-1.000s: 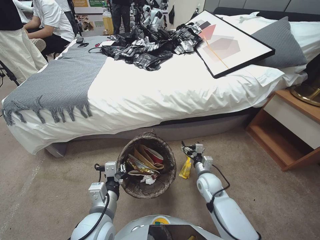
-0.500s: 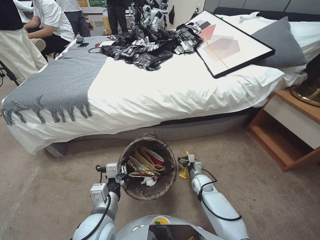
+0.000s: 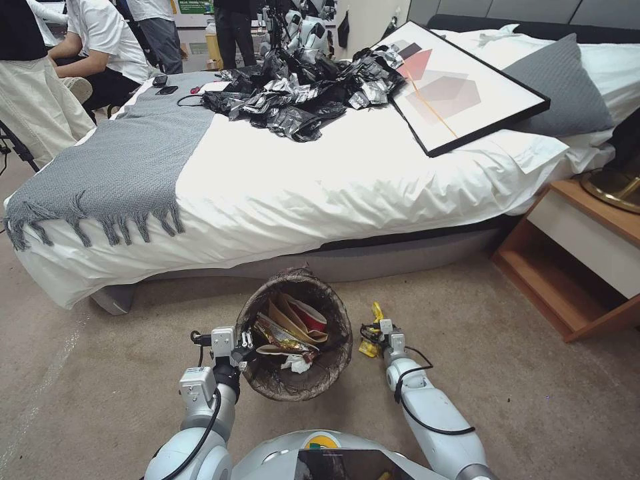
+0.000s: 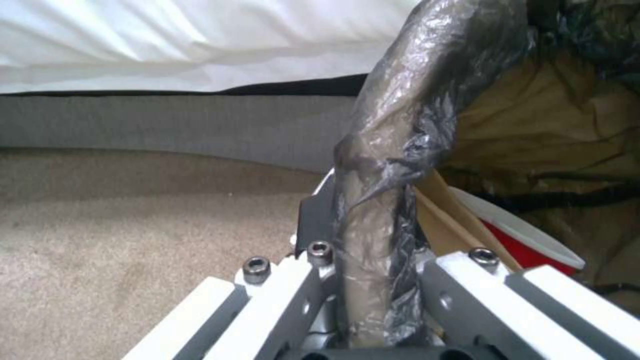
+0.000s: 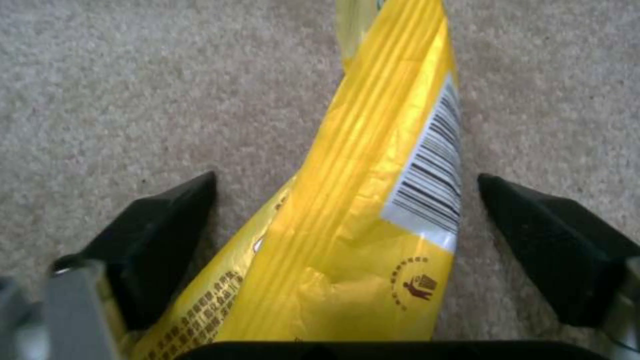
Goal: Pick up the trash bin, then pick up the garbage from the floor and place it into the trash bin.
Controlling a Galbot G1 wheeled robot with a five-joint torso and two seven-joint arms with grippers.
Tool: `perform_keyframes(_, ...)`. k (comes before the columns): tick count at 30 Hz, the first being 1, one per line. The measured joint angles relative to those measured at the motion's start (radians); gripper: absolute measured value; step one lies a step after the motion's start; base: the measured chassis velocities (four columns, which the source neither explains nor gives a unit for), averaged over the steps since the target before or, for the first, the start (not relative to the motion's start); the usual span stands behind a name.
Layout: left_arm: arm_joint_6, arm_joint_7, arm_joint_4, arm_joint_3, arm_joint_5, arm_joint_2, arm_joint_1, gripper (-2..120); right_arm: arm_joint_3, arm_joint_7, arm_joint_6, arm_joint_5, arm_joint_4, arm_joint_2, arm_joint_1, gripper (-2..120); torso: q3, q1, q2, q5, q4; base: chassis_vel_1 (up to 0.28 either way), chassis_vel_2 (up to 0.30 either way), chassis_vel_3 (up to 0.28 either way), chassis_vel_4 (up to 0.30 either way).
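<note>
Left gripper (image 4: 363,280): clamped on the trash bin (image 3: 319,373) rim, beside the bed. Right gripper (image 5: 347,240): jaws wide, straddling the yellow wrapper (image 5: 373,200) on the carpet (image 3: 533,387), right of the bin.

We cannot see the lower end of the yellow wrapper (image 5: 373,200): the right wrist view cuts it off, and its small print is too blurred to read. The right gripper's (image 3: 375,337) fingertips hide part of the wrapper in the head view. The bin's (image 3: 331,360) wall is covered by its dark liner (image 4: 393,150). The litter deep inside the bin is buried under the top layer.
</note>
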Motion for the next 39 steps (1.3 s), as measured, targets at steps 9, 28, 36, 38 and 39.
perform_keyframes(9,-0.001,0.0,0.003,0.003,0.003,-0.001,-0.001,0,0.006,0.004,0.005,0.001,0.017,-0.006,-0.006,68,0.0,0.0,0.0,-0.0001,-0.0001,0.0,0.0,0.0,0.0)
perform_keyframes(28,-0.003,0.001,0.009,0.003,0.0,0.002,-0.006,0,0.01,0.01,0.024,-0.01,0.044,-0.008,-0.021,0,0.0,0.0,0.0,-0.0001,0.0,0.0,0.0,0.0,0.0)
perform_keyframes(36,-0.002,0.001,0.009,0.004,0.001,0.002,-0.006,0,0.013,0.01,0.035,-0.011,0.049,-0.013,-0.022,0,0.0,0.0,0.0,0.0,0.0,0.0,0.0,0.0,0.0)
perform_keyframes(38,-0.003,0.002,0.009,0.004,0.001,0.002,-0.006,0,0.02,0.012,0.048,-0.013,0.069,-0.015,-0.028,0,0.0,0.0,0.0,0.0,-0.0001,0.0,0.0,0.0,0.0)
perform_keyframes(39,-0.003,0.002,0.01,0.004,0.001,0.001,-0.006,0,0.023,0.015,0.054,-0.013,0.079,-0.016,-0.032,0,0.0,0.0,0.0,0.0,-0.0001,0.0,0.0,0.0,0.0)
